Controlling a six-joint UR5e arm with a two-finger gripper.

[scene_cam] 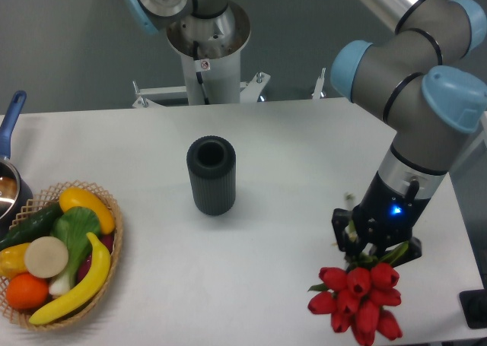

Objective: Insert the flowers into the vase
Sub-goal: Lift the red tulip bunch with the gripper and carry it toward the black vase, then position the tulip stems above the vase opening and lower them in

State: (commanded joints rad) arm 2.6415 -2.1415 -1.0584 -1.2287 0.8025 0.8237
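While I'm watching the fixed camera, the gripper (pixel 370 252) is raised well above the right front of the table (pixel 281 156), its fingers closed around the green stems of the flowers (pixel 354 299). I'm seeing the bunch hanging heads-down under the tool, red tulip heads pointing toward the front edge of the table, tilted slightly left. I can't tell whether the heads are touching the tabletop or hovering just above it. A blue light is glowing on the wrist body just above the fingers.

The vase (pixel 211 175) is standing upright near the middle of the table, round mouth facing up, nothing showing inside it. It's sitting well apart from the flowers, off to the left and further back from them.

I'm also seeing a woven basket (pixel 111 243) at the front left, holding a banana (pixel 81 285), an orange (pixel 27 290), a cucumber (pixel 32 225), a yellow pepper (pixel 85 205) and some leafy greens (pixel 76 228). A pot with a blue handle (pixel 11 120) is being cropped by the left edge, just behind the basket. The arm's base column (pixel 207 49) is standing behind the table, back of the vase.
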